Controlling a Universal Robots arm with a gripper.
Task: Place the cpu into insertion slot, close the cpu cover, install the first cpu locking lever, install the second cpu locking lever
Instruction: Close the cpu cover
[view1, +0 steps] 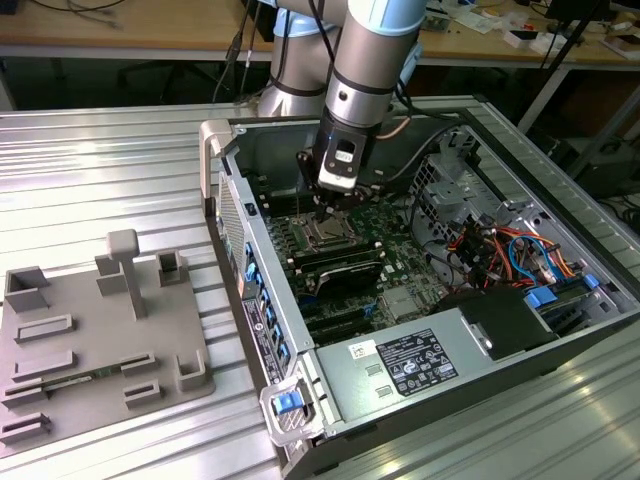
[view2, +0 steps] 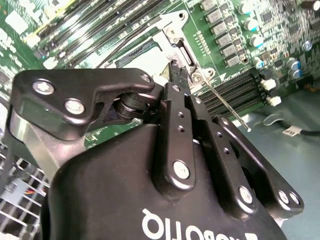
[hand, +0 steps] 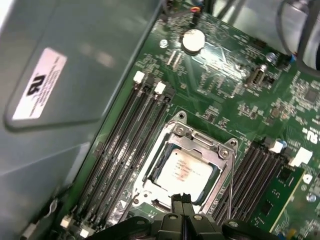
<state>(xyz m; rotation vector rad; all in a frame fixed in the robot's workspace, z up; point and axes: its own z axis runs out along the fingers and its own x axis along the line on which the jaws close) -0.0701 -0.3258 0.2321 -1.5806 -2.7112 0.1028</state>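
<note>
Well, arm in the exterior view: it is reaching down into the open computer case (view1: 255, 290), which is lying on the ribbed metal counter (view1: 100, 160). That is bringing the claw (view1: 322, 213) right over the insertion slot (view1: 326, 237), where the work is.
Claw in the second wrist view: its fingers are pressing together with nothing visible between them. The tips (view2: 177, 75) are sitting at the socket's edge, which looks to me like a stance for pushing rather than carrying.
Locking lever in the second wrist view: a thin wire locking lever (view2: 227, 107) is sticking out from the socket corner across the memory slots (view2: 245, 90). Its free end is looking unlatched.
Cpu in the first wrist view: the cpu (hand: 186, 170) is sitting flat inside the slot, so the placing seems done.
Cpu cover in the first wrist view: the cpu cover (hand: 202, 141) is lying down around the chip, framing it through its window, and appears closed.
</note>
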